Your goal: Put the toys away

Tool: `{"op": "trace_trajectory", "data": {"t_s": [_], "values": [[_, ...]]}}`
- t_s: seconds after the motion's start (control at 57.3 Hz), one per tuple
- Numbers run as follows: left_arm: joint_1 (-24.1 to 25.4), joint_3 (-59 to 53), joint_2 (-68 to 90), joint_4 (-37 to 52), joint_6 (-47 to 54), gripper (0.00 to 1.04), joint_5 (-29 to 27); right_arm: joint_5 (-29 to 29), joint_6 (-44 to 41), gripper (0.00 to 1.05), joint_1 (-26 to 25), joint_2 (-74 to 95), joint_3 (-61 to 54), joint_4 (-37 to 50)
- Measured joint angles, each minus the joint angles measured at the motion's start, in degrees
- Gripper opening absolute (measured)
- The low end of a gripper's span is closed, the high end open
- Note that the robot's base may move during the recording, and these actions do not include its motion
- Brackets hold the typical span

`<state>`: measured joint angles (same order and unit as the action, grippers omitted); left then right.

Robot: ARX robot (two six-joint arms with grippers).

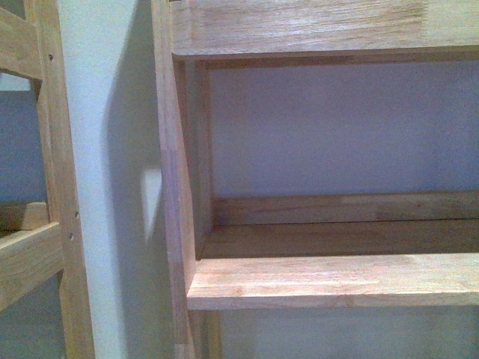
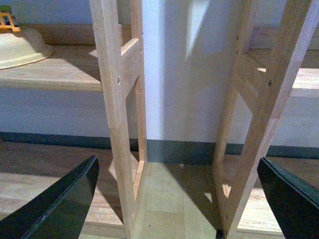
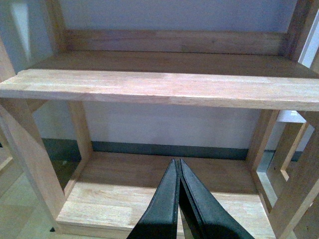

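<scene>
**Shelves ahead, object at the edge**

Left gripper (image 2: pixel 177 199) hangs with jaws wide apart before two wooden shelf frames (image 2: pixel 117 114). Right gripper (image 3: pixel 178 172) has jaws pressed together, empty, facing a bare wooden shelf (image 3: pixel 164 87). One object (image 2: pixel 20 47) shows only a cream edge, resting on a shelf board.

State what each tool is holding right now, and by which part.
Nothing is held. The left tool is spread wide open in front of the wooden shelf posts, with nothing between its fingers. The right tool is shut on nothing, over the bottom shelf.
</scene>
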<state>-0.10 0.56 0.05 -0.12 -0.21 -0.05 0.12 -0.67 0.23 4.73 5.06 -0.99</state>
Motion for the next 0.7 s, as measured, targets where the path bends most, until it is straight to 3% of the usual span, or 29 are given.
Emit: {"op": "trace_trajectory", "data": {"t_s": [0.628, 0.698], "values": [[0.0, 0.0, 0.0, 0.0, 0.0, 0.98, 0.0, -0.1, 0.0, 0.04, -0.1, -4.3, -4.3, 0.8], [0.0, 0.0, 0.0, 0.0, 0.0, 0.98, 0.0, -0.1, 0.0, 0.17, -0.1, -4.3, -4.3, 0.8]]}}
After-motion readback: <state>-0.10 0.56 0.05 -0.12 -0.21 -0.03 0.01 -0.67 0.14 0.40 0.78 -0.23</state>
